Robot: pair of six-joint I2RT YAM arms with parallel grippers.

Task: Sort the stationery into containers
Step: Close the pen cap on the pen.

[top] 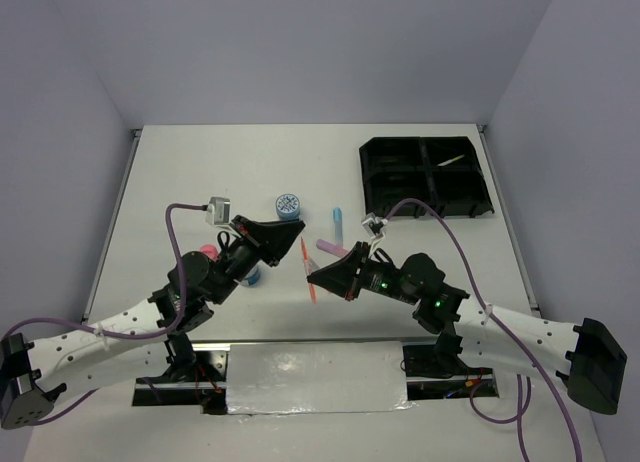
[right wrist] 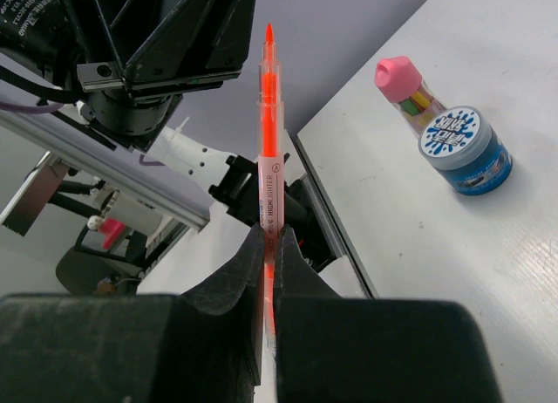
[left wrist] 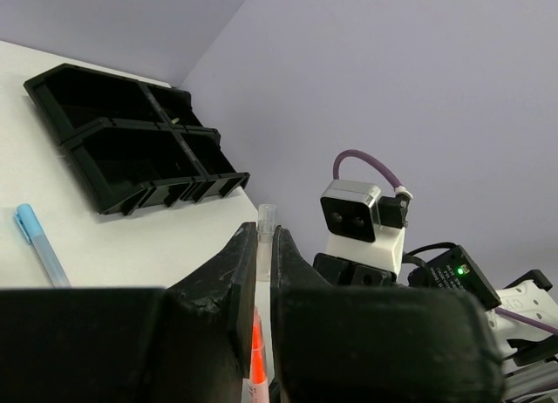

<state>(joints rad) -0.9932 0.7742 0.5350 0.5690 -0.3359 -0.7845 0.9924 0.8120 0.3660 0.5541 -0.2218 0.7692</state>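
Both arms met over the middle of the surface, just ahead of the bases. The right fingers were clenched on the orange pen, gripping low on the barrel so the long end stood clear toward the other arm. The left fingers stood nearly together, with a slim clear end poking up between them and orange showing lower in the gap. I read that as a pinch on a separate clear cap, though the contact itself was hidden. The pen was therefore off the surface, held by the right arm alone and well apart from the black tray at the far right. My reading: capping or uncapping, since the cap is apart from the pen's bare tip. One pale pen lay in the tray's far right compartment. Waiting on the surface: light blue pen, purple pen, blue tub, and a second tub just beside the pink-capped bottle. Risk noted: if the cap and tip meet out of line, the pen could twist.
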